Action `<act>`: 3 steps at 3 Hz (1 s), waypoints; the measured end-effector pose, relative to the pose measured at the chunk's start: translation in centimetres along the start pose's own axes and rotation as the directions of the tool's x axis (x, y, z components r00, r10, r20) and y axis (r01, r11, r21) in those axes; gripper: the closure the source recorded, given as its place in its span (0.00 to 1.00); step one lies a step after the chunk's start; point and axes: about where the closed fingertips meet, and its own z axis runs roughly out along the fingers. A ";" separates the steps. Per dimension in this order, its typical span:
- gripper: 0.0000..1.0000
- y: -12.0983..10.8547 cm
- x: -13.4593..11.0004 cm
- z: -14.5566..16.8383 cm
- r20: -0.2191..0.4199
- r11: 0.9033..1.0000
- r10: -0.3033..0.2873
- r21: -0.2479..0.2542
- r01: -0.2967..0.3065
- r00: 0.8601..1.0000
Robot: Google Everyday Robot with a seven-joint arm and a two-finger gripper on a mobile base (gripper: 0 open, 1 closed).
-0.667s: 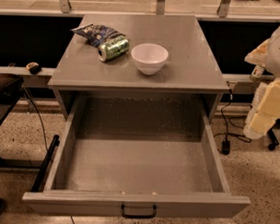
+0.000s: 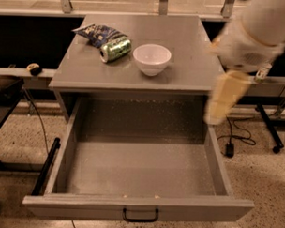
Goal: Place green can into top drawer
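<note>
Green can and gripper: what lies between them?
In the camera view, the bowl stands between the can and the gripper, which hangs over the drawer's right wall.

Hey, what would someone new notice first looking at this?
The top drawer gapes wide open at the front. On the cabinet top behind it, the green can lies on its side between a blue snack bag and a white bowl. The robot's hand hangs over the drawer's right rear corner.

A white bowl (image 2: 152, 58) stands on the table (image 2: 191, 70); a blue bag (image 2: 96, 33) lies at the back left. Lower than the gripper (image 2: 215, 113) at the right, a black plug (image 2: 229, 149) lies on the floor.
</note>
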 end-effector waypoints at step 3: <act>0.00 -1.8 -8.0 4.9 0.047 0.968 -0.249 -0.011 0.250 0.967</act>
